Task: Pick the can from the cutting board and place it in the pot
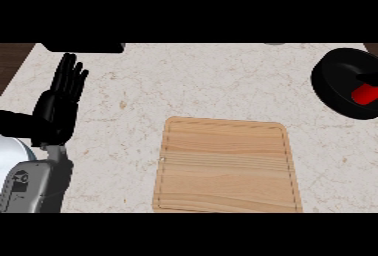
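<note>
A red can (363,95) lies inside the black pot (336,95) at the right edge of the counter, with dark fingers of my right hand crossing above it. Near the counter's front, the wooden cutting board (227,165) has nothing on it. My left hand (60,100) shows at the left, fingers straight and pointing up, resting open and holding nothing. My right hand just shows at the right edge.
The pale marble counter (207,80) runs across the view, with dark wood beyond its left edge. A black object (83,47) sits at the far left corner. A small grey thing (275,44) shows at the far edge.
</note>
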